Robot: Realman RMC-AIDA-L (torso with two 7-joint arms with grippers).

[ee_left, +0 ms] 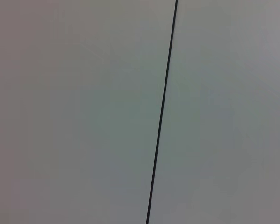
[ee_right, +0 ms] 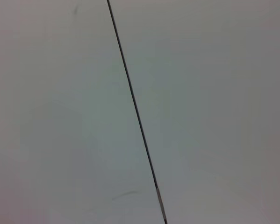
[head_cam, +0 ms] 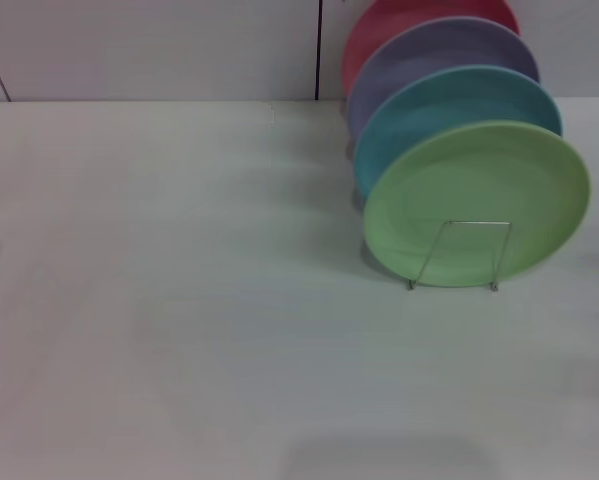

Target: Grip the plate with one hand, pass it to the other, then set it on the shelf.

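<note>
Four plates stand on edge in a row on the right half of the white counter (head_cam: 179,330), whose left half is bare surface. Moving rightward to the row, the light green plate (head_cam: 476,203) is the nearest of the four, upright and tipped slightly back, its round face turned toward the camera and a little to the left, so that its flat axis runs roughly front to back along the row. It sits in the front slot of the shelf (head_cam: 456,255), a thin silver wire rack of which only one bent loop shows, crossing the plate's lower face with its two feet on the counter. Just behind the green plate, and partly covered by it, stands the turquoise-blue plate (head_cam: 449,100), then the lavender plate (head_cam: 429,55), then a red plate (head_cam: 389,25) farthest back against the pale wall (head_cam: 149,45); each leans the same way and overlaps the next. Neither hand appears in the head view. The left wrist view shows only a plain pale surface crossed by a thin dark seam (ee_left: 161,112), and the right wrist view shows much the same, with a seam (ee_right: 135,112) running across it; so whether either hand is spread or pressed together cannot be told.
</note>
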